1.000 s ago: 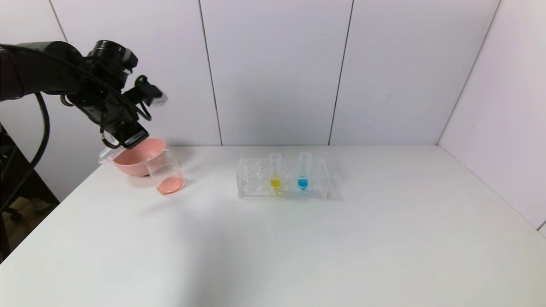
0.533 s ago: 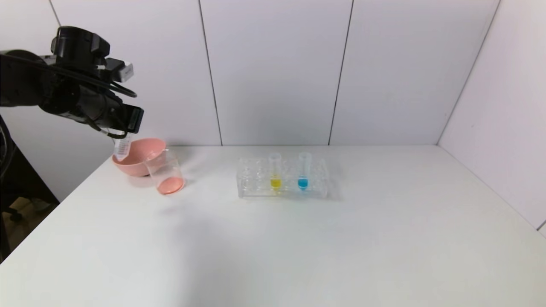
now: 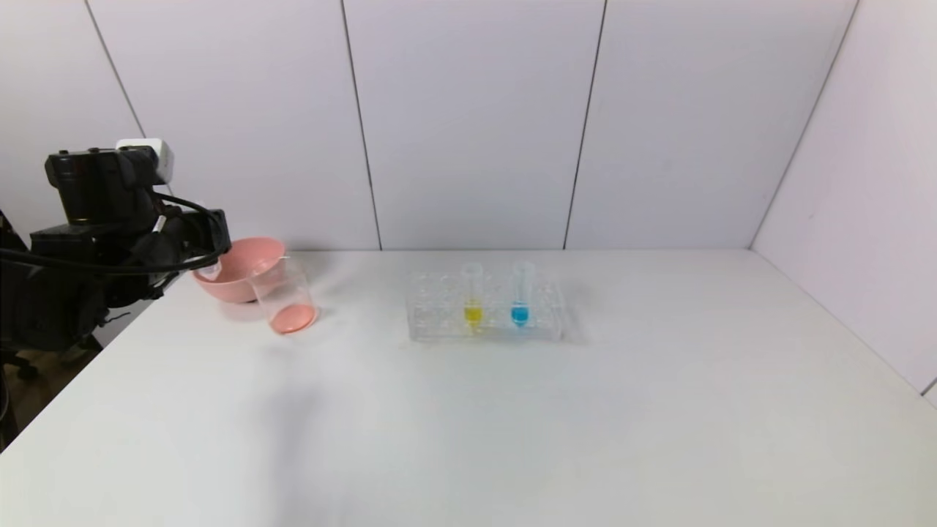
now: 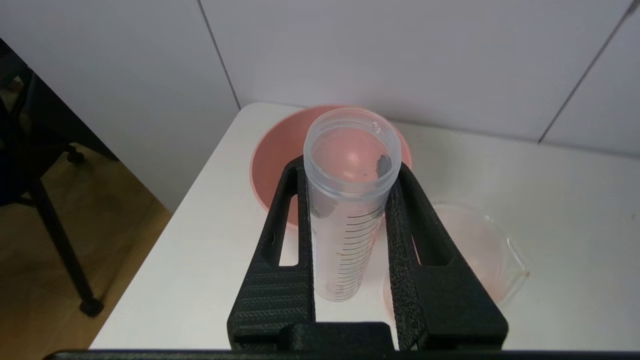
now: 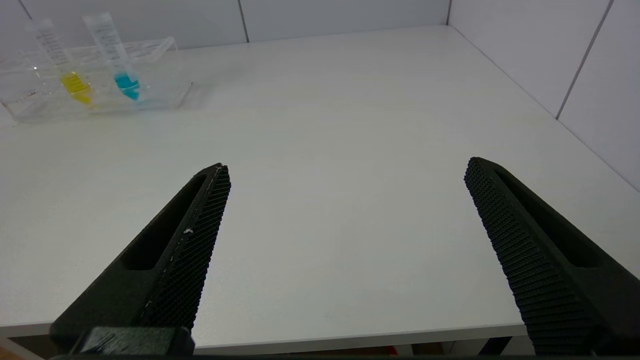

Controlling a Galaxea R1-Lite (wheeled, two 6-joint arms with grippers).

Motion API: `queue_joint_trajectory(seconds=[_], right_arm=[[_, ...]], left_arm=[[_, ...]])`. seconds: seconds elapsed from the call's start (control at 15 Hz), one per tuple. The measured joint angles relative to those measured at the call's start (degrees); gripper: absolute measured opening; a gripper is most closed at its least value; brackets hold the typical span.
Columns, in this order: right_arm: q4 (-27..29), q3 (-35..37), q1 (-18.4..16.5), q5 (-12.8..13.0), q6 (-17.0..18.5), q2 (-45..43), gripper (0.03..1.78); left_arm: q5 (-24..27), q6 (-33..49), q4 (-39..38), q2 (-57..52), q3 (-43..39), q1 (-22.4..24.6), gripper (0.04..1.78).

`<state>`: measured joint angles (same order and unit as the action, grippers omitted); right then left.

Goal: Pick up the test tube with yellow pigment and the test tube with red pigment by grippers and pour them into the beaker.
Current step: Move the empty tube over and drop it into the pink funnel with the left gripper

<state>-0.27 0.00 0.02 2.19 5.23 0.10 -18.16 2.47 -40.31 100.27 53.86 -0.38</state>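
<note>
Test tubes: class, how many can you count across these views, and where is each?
3. The yellow tube and blue tube stand side by side in the rack; an emptied tube sits in the left gripper, above the pink bowl.

Matt white table (image 3: pixel 512 410); clear plastic rack (image 3: pixel 484 307).

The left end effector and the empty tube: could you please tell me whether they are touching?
Touching. The left wrist view shows the left end effector with both fingers pressed against the sides of the empty tube.
</note>
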Motion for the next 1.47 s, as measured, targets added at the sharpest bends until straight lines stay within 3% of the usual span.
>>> queue_joint_trajectory(seconds=[0.13,0.33,0.87,1.47], right_arm=[[0.0,0.0,0.0,0.0,0.0,0.0,1.71],[-0.02,0.0,-0.02,0.0,0.02,0.0,1.71],[-0.02,0.0,-0.02,-0.02,0.0,0.0,1.71],[0.0,0.0,-0.02,-0.02,0.0,0.0,1.71]], left_arm=[[-0.3,2.51,-6.99,3.62,0.85,1.22,0.43],[-1.9,3.12,-11.61,10.9,6.31,2.58,0.43],[-5.45,2.32,-11.93,23.91,19.43,3.16,0.43],[-5.56,2.6,-12.91,24.92,20.04,3.27,0.43]])
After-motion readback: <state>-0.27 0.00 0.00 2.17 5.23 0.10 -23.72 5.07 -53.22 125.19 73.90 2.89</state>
